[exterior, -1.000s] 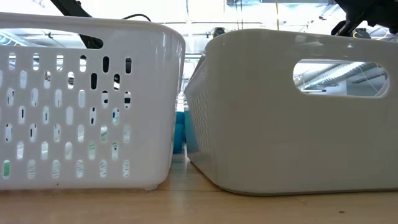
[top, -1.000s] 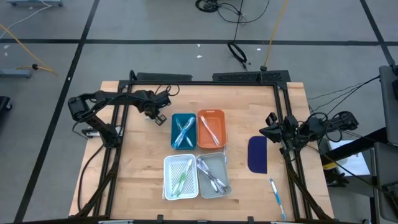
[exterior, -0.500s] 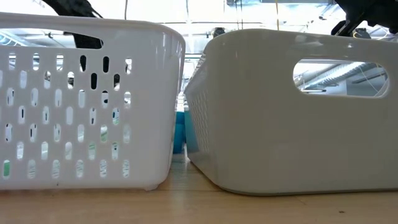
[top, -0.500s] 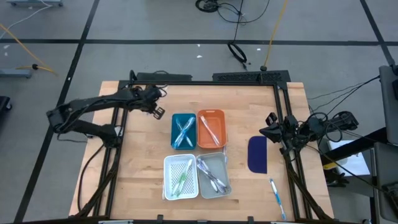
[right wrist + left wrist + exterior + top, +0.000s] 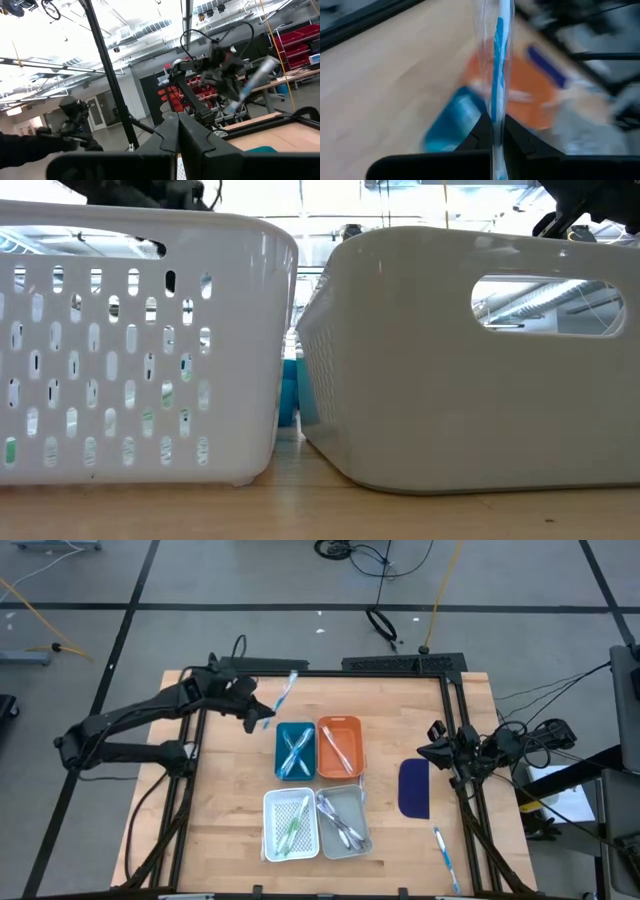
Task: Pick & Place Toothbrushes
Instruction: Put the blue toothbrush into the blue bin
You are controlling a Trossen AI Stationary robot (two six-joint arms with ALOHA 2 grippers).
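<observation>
We find the left gripper (image 5: 258, 714) raised over the far-left part of the wooden table (image 5: 220, 800), its jaws closed on a blue-and-white toothbrush (image 5: 283, 692). In the left wrist view that same toothbrush (image 5: 498, 75) runs straight out from between the two dark fingers (image 5: 480, 132), clamped near one end, with the rest of the handle projecting well beyond the jaws. From above, the free end points away from the jaws toward the far edge of the table.

Just beyond the left jaws, on the side toward the table's middle, sits the blue tray (image 5: 295, 751), holding light-coloured toothbrushes crossed over one another. The orange tray (image 5: 340, 747) touches it on the far side from the jaws and holds a single toothbrush. Further from the jaws, toward the near edge, stand the white perforated tray (image 5: 291, 824) with green-handled toothbrushes and, beside it, the grey tray (image 5: 344, 821) with a bundle of grey ones.

The right gripper (image 5: 437, 751) waits at the right edge of the table, jaws shut and empty; its own wrist view shows the two fingers (image 5: 172, 132) pressed together. Just beside those jaws, on the table, lies the dark blue pad (image 5: 414, 788). One loose blue toothbrush (image 5: 444, 855) lies well apart from both grippers, near the front-right corner
</observation>
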